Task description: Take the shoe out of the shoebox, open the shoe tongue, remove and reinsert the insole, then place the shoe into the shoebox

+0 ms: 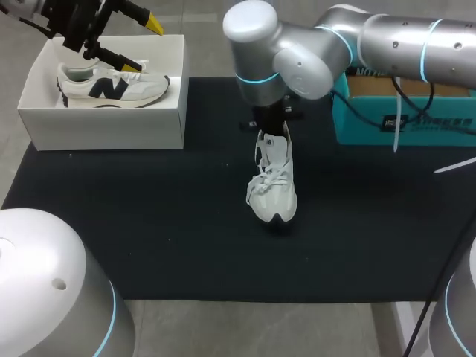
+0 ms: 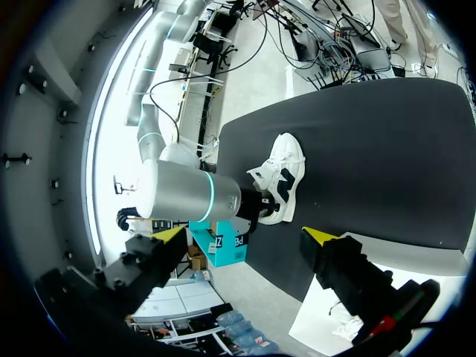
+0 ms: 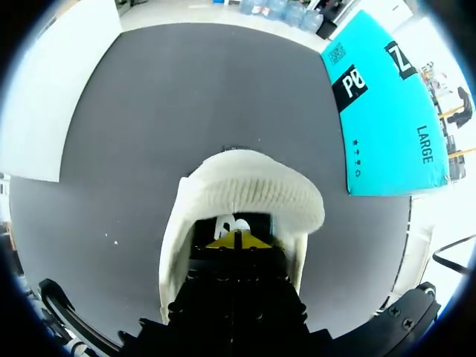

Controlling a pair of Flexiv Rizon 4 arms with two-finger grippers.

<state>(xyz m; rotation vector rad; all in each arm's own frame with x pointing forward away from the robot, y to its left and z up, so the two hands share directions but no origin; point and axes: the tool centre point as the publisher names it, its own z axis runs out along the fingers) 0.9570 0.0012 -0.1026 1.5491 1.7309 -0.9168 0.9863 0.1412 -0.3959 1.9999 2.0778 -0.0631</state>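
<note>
Surface: black mat [image 1: 149, 223] covering the table under both your arms.
Right hand: your right gripper [image 3: 238, 239] is down inside the mouth of the loose shoe [image 1: 274, 186], its yellow tips pressed together with no gap.
Right hand's hold: from the wrist view you cannot tell whether anything is pinched between those tips; only dark lining and a bit of white show around them.
Shoe against the hand: the padded heel collar [image 3: 253, 186] curves just ahead of the tips, and the shoe's white sides run along both sides of the fingers.
Shoe on the mat: it stands on its sole near the middle, heel under your right wrist, toe toward the near edge, laces [image 1: 271, 177] lying slack over the top.
Right arm: it comes in from the right and reaches past the middle, covering the heel end in the head view.
Left hand: your left gripper [image 2: 245, 234] is spread wide and holds nothing.
Left hand's place: it hangs over the white shoebox [image 1: 104, 126] at the far left corner, well apart from the loose shoe.
Shoebox: lidless, with a second shoe [image 1: 111, 88] lying on its side inside.
Far right: a teal box [image 1: 401, 111] sits at the mat's back edge, behind your right arm.
</note>
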